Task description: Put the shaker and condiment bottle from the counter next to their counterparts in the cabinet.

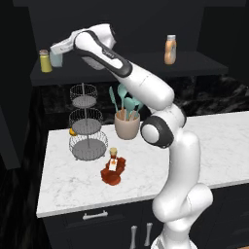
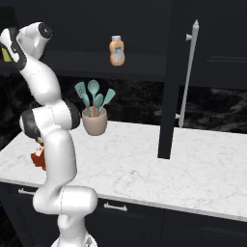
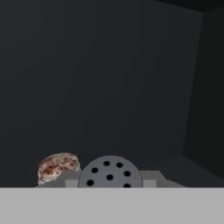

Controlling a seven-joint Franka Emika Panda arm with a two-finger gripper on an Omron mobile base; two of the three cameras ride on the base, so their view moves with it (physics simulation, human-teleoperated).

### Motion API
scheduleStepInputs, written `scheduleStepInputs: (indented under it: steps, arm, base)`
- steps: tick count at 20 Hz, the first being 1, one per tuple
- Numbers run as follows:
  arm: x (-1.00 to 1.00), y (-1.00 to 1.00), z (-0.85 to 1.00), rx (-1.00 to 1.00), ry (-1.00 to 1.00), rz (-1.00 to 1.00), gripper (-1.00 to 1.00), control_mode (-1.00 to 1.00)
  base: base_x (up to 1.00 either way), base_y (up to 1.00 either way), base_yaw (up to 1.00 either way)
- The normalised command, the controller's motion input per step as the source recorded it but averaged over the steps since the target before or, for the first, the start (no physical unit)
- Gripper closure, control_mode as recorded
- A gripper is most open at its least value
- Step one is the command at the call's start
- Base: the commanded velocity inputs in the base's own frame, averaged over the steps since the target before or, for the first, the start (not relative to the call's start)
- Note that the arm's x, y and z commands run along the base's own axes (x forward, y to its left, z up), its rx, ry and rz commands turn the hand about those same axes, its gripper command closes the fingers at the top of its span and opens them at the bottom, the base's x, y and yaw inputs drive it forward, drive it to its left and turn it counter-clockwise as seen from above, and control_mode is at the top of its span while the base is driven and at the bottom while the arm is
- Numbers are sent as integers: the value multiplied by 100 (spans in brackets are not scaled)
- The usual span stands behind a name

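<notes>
a: how's the light?
b: flat and even, rendered. the counter (image 1: 204,146) is bright white; the cabinet (image 1: 146,29) is nearly black, its detail lost.
a: shadows?
b: soft, faint ones under the condiment bottle (image 1: 113,170).
a: sharpness?
b: slightly soft and pixelated throughout. no glare. the hand view is dim, a dark grey gradient.

In the right base view, the arm (image 2: 46,144) hides part of the condiment bottle (image 2: 38,157) behind it.

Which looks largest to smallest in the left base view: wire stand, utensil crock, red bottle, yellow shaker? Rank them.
1. Wire stand
2. Utensil crock
3. Red bottle, lying farther forward than the crock, so this place is unsure
4. Yellow shaker
</notes>
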Motion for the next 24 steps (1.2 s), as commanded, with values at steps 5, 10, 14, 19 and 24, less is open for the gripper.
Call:
scheduleStepInputs:
  steps: [5,10,14,19,24]
  arm:
    - [14,8,3,-5,1,-4,100,-100]
    - [4,0,-7,-21,5,-3,100,-100]
    - [0,0,-1,-5,0,-1,100,-100]
    - [2,0,-8,1,0,0,100,-100]
    - [0,0,-22,0,0,0,100,-100]
  base:
    - [0,0,0]
    - [0,0,0]
    - [0,0,0]
    - [0,0,0]
    - [0,0,0]
